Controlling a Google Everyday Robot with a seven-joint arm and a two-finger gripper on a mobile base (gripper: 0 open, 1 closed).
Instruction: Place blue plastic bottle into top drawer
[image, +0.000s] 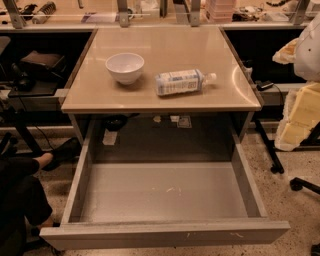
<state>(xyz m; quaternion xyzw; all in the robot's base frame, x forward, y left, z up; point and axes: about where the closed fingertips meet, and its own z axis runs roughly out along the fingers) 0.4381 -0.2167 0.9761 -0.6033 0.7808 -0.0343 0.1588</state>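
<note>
White arm shell (309, 50); tool out of view

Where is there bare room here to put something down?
The open drawer has a bare floor throughout. On the table, the back half behind the bowl and bottle is free, and both front corners. Tightest is the gap between bowl and bottle. The gripper is out of view.
</note>
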